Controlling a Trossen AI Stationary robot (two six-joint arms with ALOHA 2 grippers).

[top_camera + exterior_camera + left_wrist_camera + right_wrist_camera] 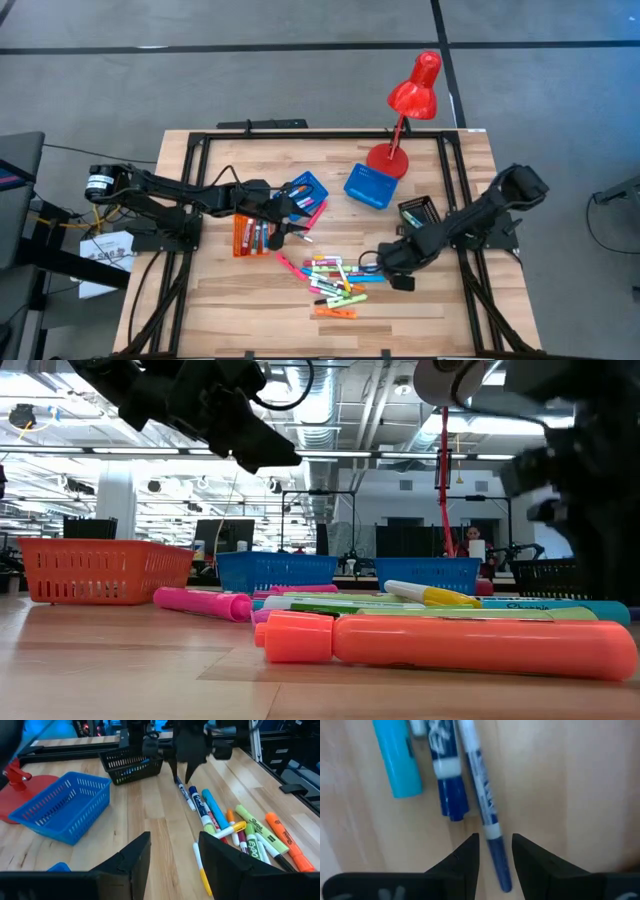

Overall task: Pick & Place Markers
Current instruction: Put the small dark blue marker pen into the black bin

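Sorting is sitting partway done: at the desk's left side, the left gripper [290,215] is hovering with fingers spread and empty to the right of the orange tray [251,235], which is holding several markers, beside a blue tray [307,191] with a few pink ones. Most markers [335,281] are lying loose toward the front edge, awaiting pickup. A second blue tray [371,187] is looking empty. Near the right side, the right gripper [494,852] is straddling a thin blue marker [481,796], fingers not yet pinching, beside a black tray [419,212] holding something blue.
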